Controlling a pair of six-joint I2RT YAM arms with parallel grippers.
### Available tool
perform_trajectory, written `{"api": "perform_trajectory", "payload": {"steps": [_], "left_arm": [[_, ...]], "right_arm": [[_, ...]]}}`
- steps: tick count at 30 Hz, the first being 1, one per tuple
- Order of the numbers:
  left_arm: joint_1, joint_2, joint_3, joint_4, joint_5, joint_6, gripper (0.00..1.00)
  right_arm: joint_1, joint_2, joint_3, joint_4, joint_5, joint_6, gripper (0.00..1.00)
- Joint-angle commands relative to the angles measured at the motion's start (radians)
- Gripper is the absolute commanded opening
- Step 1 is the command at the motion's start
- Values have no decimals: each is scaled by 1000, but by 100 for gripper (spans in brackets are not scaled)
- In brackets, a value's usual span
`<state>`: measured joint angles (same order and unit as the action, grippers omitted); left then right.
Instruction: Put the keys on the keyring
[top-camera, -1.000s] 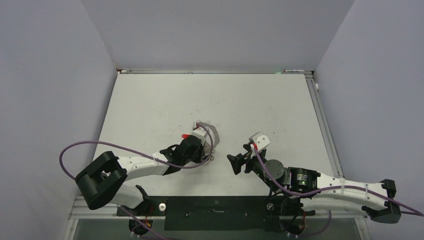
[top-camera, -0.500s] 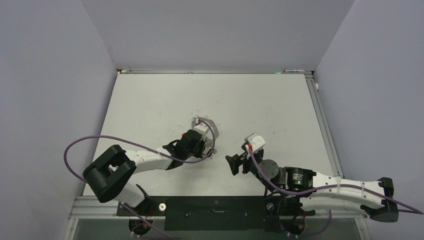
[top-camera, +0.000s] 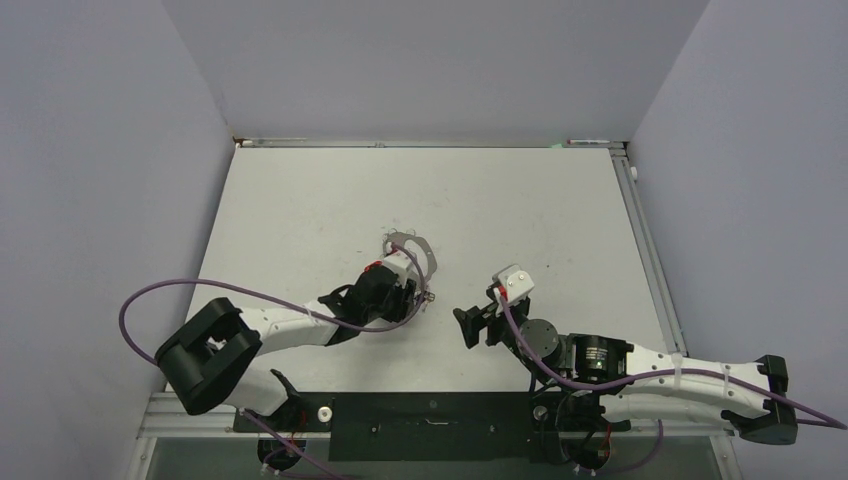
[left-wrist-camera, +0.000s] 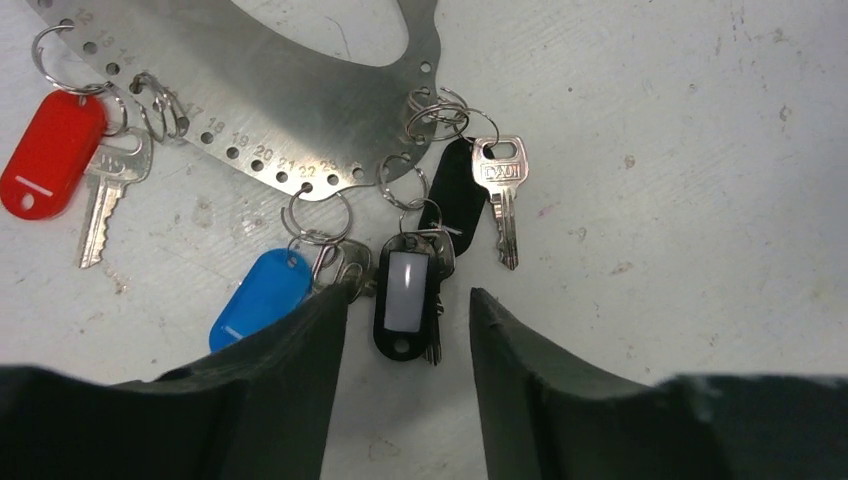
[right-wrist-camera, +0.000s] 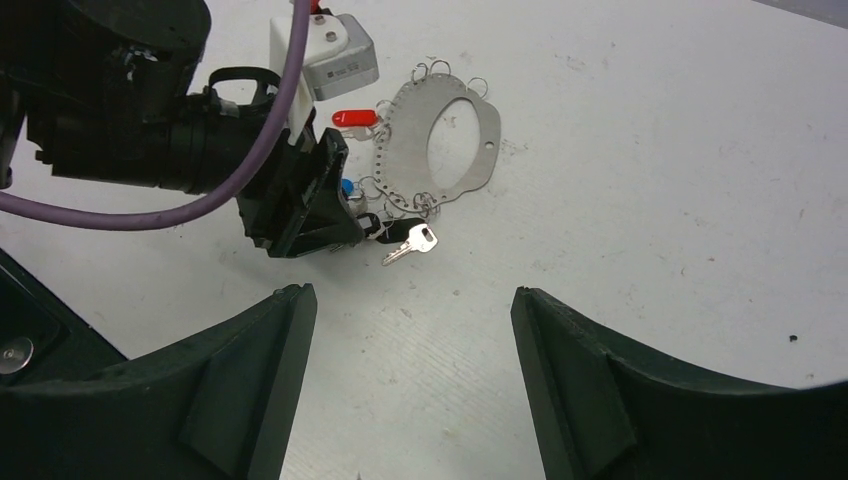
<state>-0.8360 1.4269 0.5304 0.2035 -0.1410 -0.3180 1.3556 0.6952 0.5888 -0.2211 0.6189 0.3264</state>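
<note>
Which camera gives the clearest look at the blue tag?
Left wrist: the blue tag is close up and nearly whole, on a split ring through the keyring. Right wrist shows only a blue sliver behind the left gripper. Top external: too small to make out.

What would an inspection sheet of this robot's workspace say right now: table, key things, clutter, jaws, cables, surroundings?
Surface: off-white table, faintly speckled.
Job's things: flat silvery metal keyring with numbered holes lies flat. Split rings on its rim carry a red plastic tag, a blue plastic tag and a silver key. The black-tagged bunch of keys is hooked on at the rim.
Clutter: nothing seen.
Grippers: left gripper jaws open, straddling the black tag's end; right gripper jaws wide open, empty, set apart.
Cables: purple cable along each arm.
Surroundings: plain grey walls on three sides.
</note>
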Motion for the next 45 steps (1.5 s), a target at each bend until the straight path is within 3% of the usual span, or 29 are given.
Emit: {"api": "perform_trajectory", "payload": {"steps": [1, 4, 6, 7, 15, 18, 22, 25, 28, 37, 45], "left_arm": [[1, -117, 15, -89, -53, -50, 51], [-13, -210, 41, -193, -116, -63, 68], [-37, -280, 62, -285, -188, -88, 91], [-53, -320, 69, -326, -225, -102, 98], [-128, -695, 152, -529, -294, -219, 96], [-133, -854, 174, -577, -311, -186, 96], [-133, -996, 212, -657, -421, -36, 96], [-133, -1039, 219, -709, -561, 37, 96], [-127, -1073, 134, -688, -677, 92, 96], [-59, -1000, 100, -655, -510, 117, 96], [-55, -1027, 82, -645, -469, 106, 96]], "right_arm": [[1, -13, 35, -1, 45, 6, 73], [2, -17, 41, -2, 56, -2, 73], [2, -22, 41, 6, 65, -9, 73], [1, -27, 38, 14, 65, -13, 73], [1, -89, 10, 95, 49, -41, 73], [2, -117, 10, 102, 64, -31, 74], [1, -146, 13, 98, 82, -26, 76], [1, -167, 20, 85, 113, -4, 77], [1, -203, 17, 72, 192, 26, 80], [1, -484, -78, 66, 254, 59, 86], [2, -665, -138, 47, 216, 74, 88]]}}
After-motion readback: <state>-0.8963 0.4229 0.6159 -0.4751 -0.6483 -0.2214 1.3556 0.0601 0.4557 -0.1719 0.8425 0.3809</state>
